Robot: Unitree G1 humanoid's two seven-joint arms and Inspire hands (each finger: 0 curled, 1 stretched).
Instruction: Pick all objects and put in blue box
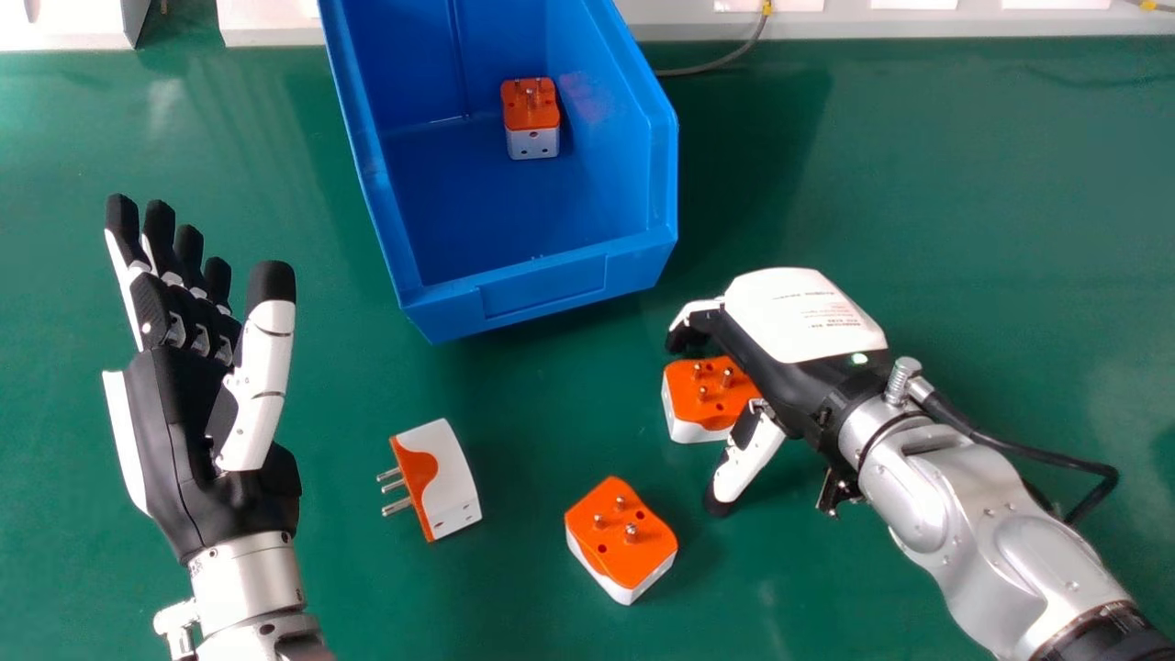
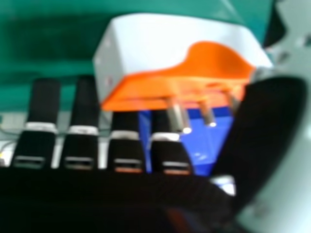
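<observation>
My right hand (image 1: 800, 317) is over an orange-and-white plug adapter (image 1: 703, 393) lying pins up on the table, with bent fingers on one side and the thumb spread on the other. In the right hand view, that adapter (image 2: 165, 43) sits between the hand's (image 2: 83, 114) fingers and thumb, its metal pins pointing inward. A second adapter (image 1: 621, 537), pins up, lies nearer the front. Another adapter (image 1: 450, 482) rests on its side, pins pointing left. One more adapter (image 1: 532, 115) stands inside the blue box (image 1: 542, 280). My left hand (image 1: 188, 404) is held open, palm inward, at the left.
Green tabletop (image 1: 991, 211) surrounds the box, with free room to its right and between the box and the left hand. White panels (image 1: 881, 23) and a grey cable (image 1: 725, 61) run along the back edge.
</observation>
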